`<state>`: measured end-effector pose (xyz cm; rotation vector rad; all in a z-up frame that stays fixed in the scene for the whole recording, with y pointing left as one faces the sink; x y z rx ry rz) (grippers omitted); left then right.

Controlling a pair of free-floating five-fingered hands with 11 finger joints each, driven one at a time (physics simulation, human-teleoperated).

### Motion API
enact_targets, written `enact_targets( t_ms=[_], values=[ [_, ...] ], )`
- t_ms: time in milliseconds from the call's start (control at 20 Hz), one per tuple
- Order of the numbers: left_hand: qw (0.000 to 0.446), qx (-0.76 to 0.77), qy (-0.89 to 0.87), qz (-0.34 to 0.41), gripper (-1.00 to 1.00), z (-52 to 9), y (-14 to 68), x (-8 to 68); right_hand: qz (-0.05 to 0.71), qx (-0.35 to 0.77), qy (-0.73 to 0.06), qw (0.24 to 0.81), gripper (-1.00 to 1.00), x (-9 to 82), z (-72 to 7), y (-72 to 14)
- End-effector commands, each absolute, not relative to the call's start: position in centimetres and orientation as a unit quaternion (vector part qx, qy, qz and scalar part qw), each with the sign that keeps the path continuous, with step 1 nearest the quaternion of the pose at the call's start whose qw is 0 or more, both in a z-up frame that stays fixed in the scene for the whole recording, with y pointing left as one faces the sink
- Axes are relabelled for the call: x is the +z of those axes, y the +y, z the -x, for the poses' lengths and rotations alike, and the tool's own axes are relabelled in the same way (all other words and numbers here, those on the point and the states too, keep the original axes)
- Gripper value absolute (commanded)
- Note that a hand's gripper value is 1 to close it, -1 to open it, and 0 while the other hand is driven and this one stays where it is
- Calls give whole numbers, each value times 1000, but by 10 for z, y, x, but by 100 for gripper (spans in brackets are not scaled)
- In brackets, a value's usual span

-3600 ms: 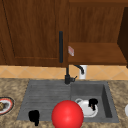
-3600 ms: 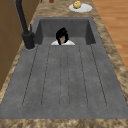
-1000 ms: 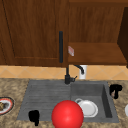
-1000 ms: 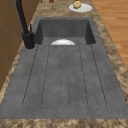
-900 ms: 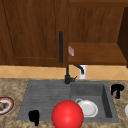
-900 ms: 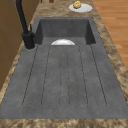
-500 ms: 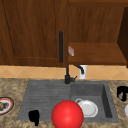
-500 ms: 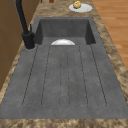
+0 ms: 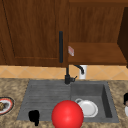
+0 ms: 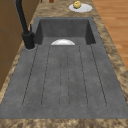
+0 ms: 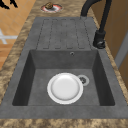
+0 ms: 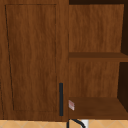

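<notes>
My left hand [image 9: 33, 116] hangs over the front left corner of the grey draining board [image 9: 45, 97], fingers loose and holding nothing. In the right side view my left hand [image 11: 7, 3] appears at the top left, off the counter's front. My right hand [image 9: 126, 98] is at the picture's right edge, over the counter and just above a white plate [image 9: 126, 110]. That plate [image 10: 80, 7] carries a yellow fruit. Another white plate [image 9: 88, 108] [image 11: 65, 88] lies flat in the sink basin [image 9: 107, 100]. A big red ball [image 9: 67, 114] shows at the sink's front edge.
A black faucet [image 9: 67, 77] [image 11: 100, 37] stands behind the sink, a white upright strip on the wall beside it. A plate with brown food [image 9: 4, 105] [image 11: 51, 7] sits on the left counter. Above are a shut cabinet door [image 12: 32, 57] and open shelves [image 12: 97, 105].
My right hand has left the white plate in the basin and moved right, out over the right counter to the picture's edge. The left hand and the ball have not moved.
</notes>
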<state>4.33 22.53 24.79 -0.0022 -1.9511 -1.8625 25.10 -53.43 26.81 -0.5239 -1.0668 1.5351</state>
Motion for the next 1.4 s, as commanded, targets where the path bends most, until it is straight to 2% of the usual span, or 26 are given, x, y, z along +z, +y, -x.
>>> enact_targets(
  t_ms=[0,600,950,1350],
  values=[
    [220,-674,-706,1,0,-43,225,248,215,646,-463,568,100,254,-251,-549],
    [220,-674,-706,1,0,-43,225,248,221,655,-470,549,100,187,-278,-576],
    [220,-674,-706,1,0,-43,225,248,204,634,-490,562,100,162,-277,-619],
    [220,-674,-706,1,0,-43,225,248,210,637,-478,567,100,141,-271,-640]
  ],
)
